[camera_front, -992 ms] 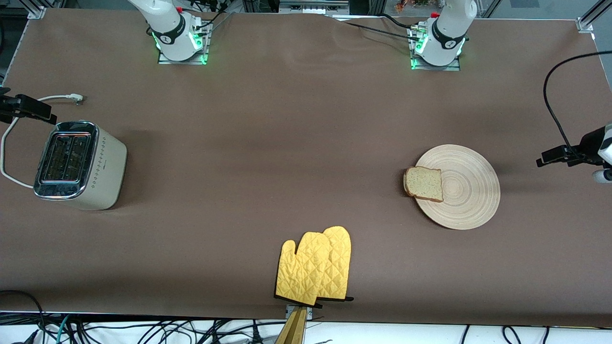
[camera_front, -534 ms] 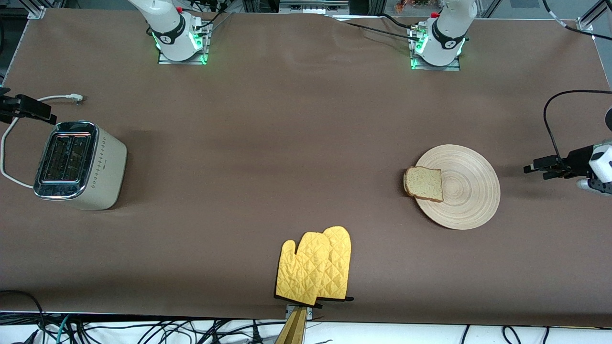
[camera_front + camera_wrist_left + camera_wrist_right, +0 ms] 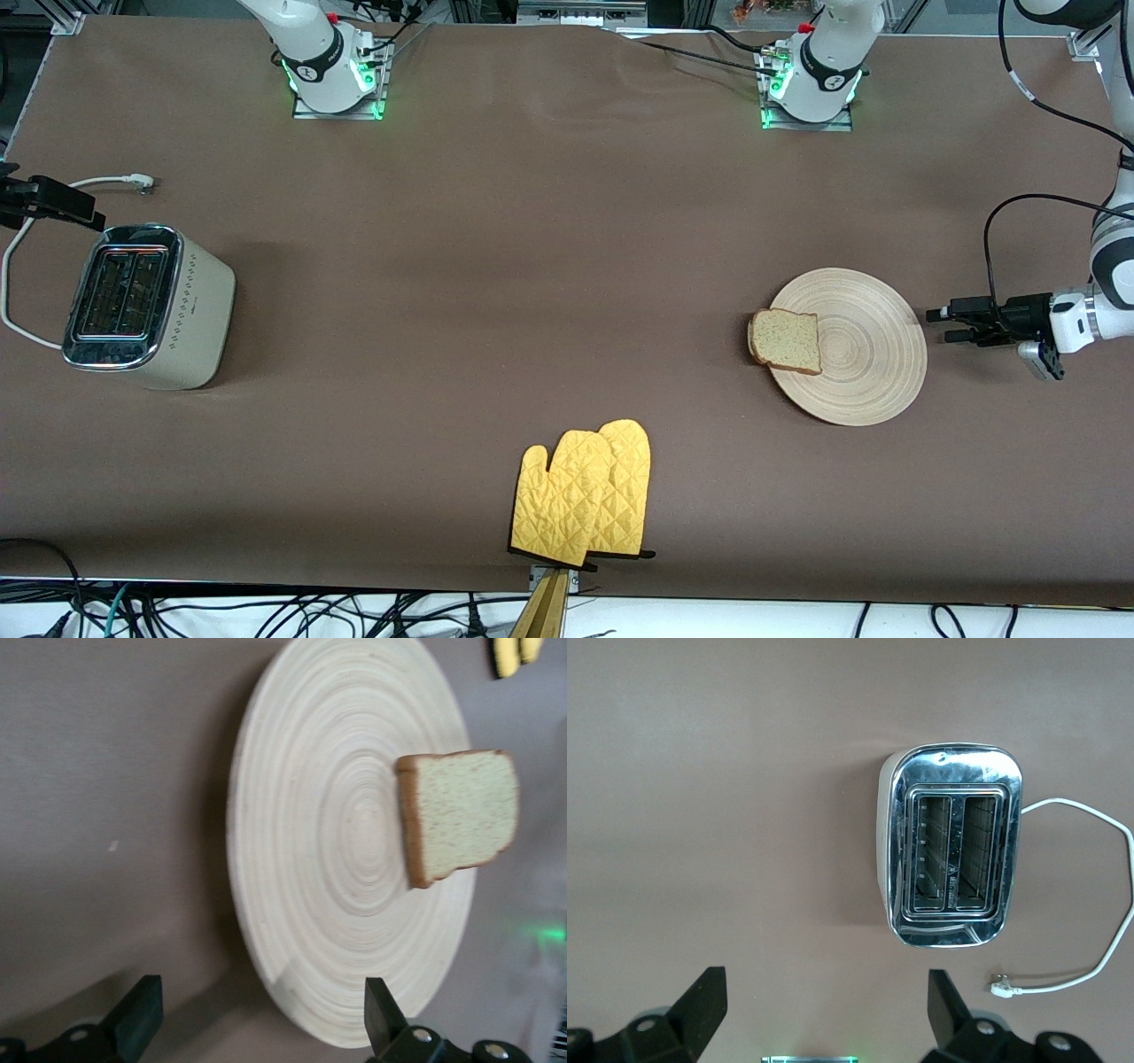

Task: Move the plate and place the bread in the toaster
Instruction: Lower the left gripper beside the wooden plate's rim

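The pale wooden plate [image 3: 864, 354] lies toward the left arm's end of the table. The bread [image 3: 786, 340] lies on the plate's rim, overhanging it toward the right arm's end. My left gripper [image 3: 941, 324] is open and empty, low beside the plate's rim at the left arm's end, fingers pointing at the plate. In the left wrist view the plate [image 3: 310, 815] and bread [image 3: 461, 811] lie just past the left gripper [image 3: 259, 1028]. The cream toaster [image 3: 146, 306] stands upright at the right arm's end. My right gripper [image 3: 80, 209] waits open above it, and in the right wrist view the gripper [image 3: 824, 1010] looks down at the toaster [image 3: 950, 859] with both slots empty.
A pair of yellow oven mitts [image 3: 585, 496] lies by the table edge nearest the front camera, midway along it. The toaster's white cord [image 3: 18, 266] loops on the table beside the toaster, its plug [image 3: 142, 182] loose.
My left gripper has come in from the table's end toward the plate's rim. The right arm, plate, bread and toaster have not moved.
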`<action>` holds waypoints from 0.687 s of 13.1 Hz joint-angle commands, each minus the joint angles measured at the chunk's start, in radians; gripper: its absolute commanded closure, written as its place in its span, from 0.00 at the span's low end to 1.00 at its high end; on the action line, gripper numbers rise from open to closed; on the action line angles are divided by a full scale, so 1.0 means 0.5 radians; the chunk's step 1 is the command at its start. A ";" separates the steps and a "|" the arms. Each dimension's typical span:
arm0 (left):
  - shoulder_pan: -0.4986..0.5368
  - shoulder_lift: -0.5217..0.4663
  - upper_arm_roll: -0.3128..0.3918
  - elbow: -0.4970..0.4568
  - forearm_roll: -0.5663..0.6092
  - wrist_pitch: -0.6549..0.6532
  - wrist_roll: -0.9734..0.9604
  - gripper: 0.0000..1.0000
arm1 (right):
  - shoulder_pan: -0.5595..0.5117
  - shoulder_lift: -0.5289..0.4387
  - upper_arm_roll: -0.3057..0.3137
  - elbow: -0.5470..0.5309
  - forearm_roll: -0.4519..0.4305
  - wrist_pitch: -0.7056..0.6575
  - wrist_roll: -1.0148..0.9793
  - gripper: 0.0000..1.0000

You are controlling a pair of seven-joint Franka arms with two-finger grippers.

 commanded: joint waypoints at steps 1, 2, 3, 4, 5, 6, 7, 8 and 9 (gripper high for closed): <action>0.086 0.112 -0.030 0.184 -0.077 -0.221 0.061 0.00 | -0.003 0.007 0.001 0.032 0.018 -0.010 -0.007 0.00; 0.092 0.152 -0.033 0.245 -0.083 -0.313 0.070 0.00 | -0.003 0.007 0.001 0.032 0.018 -0.010 -0.007 0.00; 0.111 0.195 -0.033 0.322 -0.107 -0.405 0.073 0.00 | -0.003 0.010 -0.002 0.032 0.018 -0.010 -0.007 0.00; 0.129 0.244 -0.033 0.371 -0.168 -0.467 0.088 0.00 | -0.003 0.010 -0.002 0.032 0.018 -0.010 -0.007 0.00; 0.150 0.293 -0.033 0.411 -0.196 -0.504 0.134 0.00 | -0.003 0.007 -0.002 0.032 0.018 -0.010 -0.007 0.00; 0.151 0.339 -0.033 0.457 -0.202 -0.546 0.159 0.00 | -0.003 0.007 -0.002 0.032 0.018 -0.010 -0.007 0.00; 0.151 0.385 -0.033 0.518 -0.224 -0.583 0.162 0.00 | -0.003 0.010 -0.002 0.032 0.018 -0.010 -0.007 0.00; 0.154 0.443 -0.033 0.589 -0.227 -0.614 0.159 0.00 | -0.003 0.010 -0.002 0.032 0.018 -0.010 -0.007 0.00; 0.154 0.477 -0.030 0.626 -0.230 -0.645 0.156 0.00 | -0.006 0.010 -0.005 0.032 0.018 -0.010 -0.007 0.00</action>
